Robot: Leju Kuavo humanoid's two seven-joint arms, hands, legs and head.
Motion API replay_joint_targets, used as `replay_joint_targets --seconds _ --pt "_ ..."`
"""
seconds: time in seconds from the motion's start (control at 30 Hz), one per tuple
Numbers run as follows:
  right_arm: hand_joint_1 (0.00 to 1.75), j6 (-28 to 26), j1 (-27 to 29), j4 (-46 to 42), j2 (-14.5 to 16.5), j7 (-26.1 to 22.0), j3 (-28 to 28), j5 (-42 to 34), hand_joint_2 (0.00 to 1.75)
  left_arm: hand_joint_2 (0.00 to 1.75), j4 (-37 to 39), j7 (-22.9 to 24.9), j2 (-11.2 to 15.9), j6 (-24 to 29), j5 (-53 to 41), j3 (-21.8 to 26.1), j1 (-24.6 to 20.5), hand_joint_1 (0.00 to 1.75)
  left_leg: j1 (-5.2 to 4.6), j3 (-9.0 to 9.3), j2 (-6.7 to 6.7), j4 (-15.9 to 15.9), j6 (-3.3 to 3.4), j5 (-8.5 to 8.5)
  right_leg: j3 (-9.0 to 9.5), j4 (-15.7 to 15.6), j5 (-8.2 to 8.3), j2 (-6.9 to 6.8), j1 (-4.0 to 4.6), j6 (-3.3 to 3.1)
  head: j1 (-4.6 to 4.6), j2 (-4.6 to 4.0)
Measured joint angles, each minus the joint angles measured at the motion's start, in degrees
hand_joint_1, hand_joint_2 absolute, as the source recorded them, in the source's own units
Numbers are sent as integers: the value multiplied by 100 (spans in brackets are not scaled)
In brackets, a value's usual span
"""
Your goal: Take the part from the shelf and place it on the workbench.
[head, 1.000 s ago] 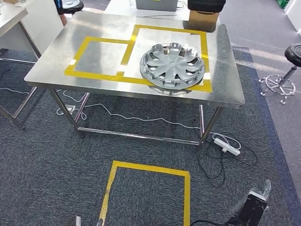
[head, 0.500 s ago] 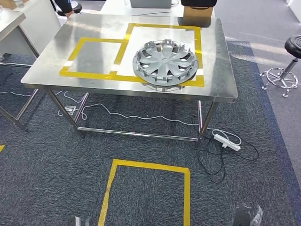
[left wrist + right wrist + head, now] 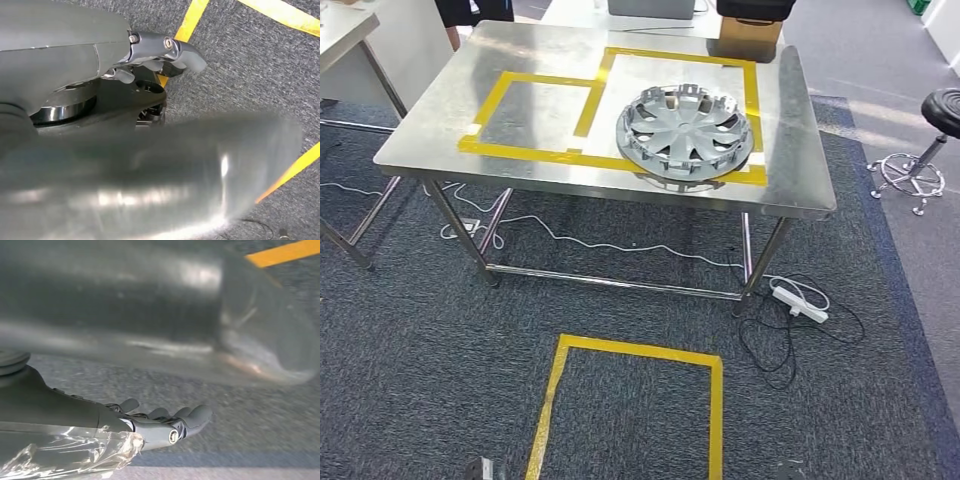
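Note:
The part, a silver hubcap (image 3: 685,134), lies flat on the steel workbench (image 3: 546,170), inside the right-hand yellow taped square and overlapping its front tape line. Both arms hang low, far from the bench. In the left wrist view my left hand (image 3: 162,55) hangs over the grey carpet with nothing in it, its thumb stretched out. In the right wrist view my right hand (image 3: 170,422) is also empty, its fingers loosely curled above the carpet.
A yellow taped square (image 3: 629,410) marks the carpet in front of the bench. A white power strip (image 3: 801,305) and cables lie by the bench's right leg. A black stool (image 3: 931,140) stands to the right, and a cardboard box (image 3: 750,35) sits at the bench's far edge.
The camera has swayed, so the whole scene has shifted slightly. My right hand, seen at the bottom right edge a second ago, has dropped out of the head view. The hubcap stays put.

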Motion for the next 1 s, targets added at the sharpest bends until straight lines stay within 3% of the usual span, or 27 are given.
replay_joint_targets --seconds 0.07,0.13,0.23,0.3,0.4,0.43,0.47,0.5,0.53,0.6,0.67,0.73,0.8,0.83,0.93,0.97,1.0 --pt "0 234 -33 129 -36 377 -1 114 0 175 0 3 0 -6 -28 -1 0 0 -3 11 -5 8 -18 -4 426 -807 368 -3 -8 -15 2 0" --pt "0 664 -76 248 -58 997 5 245 0 175 0 27 8 -23 -88 -6 -4 0 -25 4 -8 28 -68 -6 755 -1445 555 9 -7 -56 -4 0" --pt "0 1478 -70 370 -64 1914 10 310 0 175 0 101 27 -69 -212 -23 -7 0 -27 -24 -8 38 -161 11 784 -1545 569 24 11 -159 -14 0" --pt "0 2066 -43 411 -66 2126 6 282 0 175 0 127 39 -103 -280 -43 -9 0 -16 -102 -7 198 -228 -124 768 -1554 595 19 -1 -237 -31 0" --pt "0 2745 -36 424 -71 1800 7 331 0 175 0 130 66 -113 -307 -67 -15 0 -5 -584 -6 1209 -295 -671 723 -1562 623 15 -13 -305 -74 0" --pt "0 2856 -32 426 -73 1630 11 377 0 175 0 125 74 -106 -298 -68 -10 0 -3 -743 -6 1533 -302 -785 712 -1561 627 15 -12 -309 -74 0" --pt "0 2928 -26 430 -78 1478 16 426 0 175 0 114 80 -99 -281 -68 -2 0 -3 -821 -6 1693 -302 -796 705 -1561 630 15 -12 -309 -74 0" --pt "0 2977 -22 438 -83 1357 23 477 0 175 0 99 89 -93 -263 -68 3 0 -2 -786 -6 1627 -295 -692 704 -1560 633 15 -12 -306 -74 0" --pt "0 3017 -21 448 -88 1255 38 539 0 175 0 82 97 -90 -242 -68 6 0 0 -650 -6 1368 -285 -509 708 -1560 636 16 -12 -300 -74 0" --pt "0 3057 -20 465 -100 1016 107 726 0 175 0 46 112 -83 -202 -68 0 0 4 -245 -6 596 -261 -159 707 -1543 635 22 2 -271 -81 0" --pt "0 3078 -18 471 -112 764 211 906 0 175 0 20 118 -69 -162 -66 -5 0 3 -31 -12 141 -221 -50 677 -1521 640 28 28 -219 -78 0" --pt "0 3112 -11 480 -128 615 300 994 0 175 0 9 121 -55 -137 -61 7 0 -2 -36 -17 82 -153 -47 650 -1526 659 31 28 -157 -66 0" --pt "0 3136 1 492 -145 561 359 1018 0 175 0 5 122 -42 -131 -57 19 0 9 -45 -14 65 -83 -19 591 -1422 574 27 16 -90 -45 0" --pt "0 3144 7 499 -153 526 379 1023 0 175 0 2 122 -39 -130 -56 19 0 19 -45 -11 56 -54 -8 493 -1204 436 25 11 -59 -25 0" --pt "0 3156 26 523 -178 384 402 1020 0 175 0 -8 124 -36 -111 -49 24 0 16 -59 1 56 -18 -1 -26 -62 -99 20 -1 -1 26 0" --pt "0 3167 34 528 -188 361 402 997 0 175 0 -10 125 -35 -103 -45 28 0 14 -62 3 57 -17 -1 -123 157 -150 19 -1 5 27 0" --pt "0 3200 41 532 -197 340 399 960 0 175 0 -11 125 -36 -98 -43 31 0 14 -61 1 57 -16 0 -106 141 -85 19 -1 4 28 0"
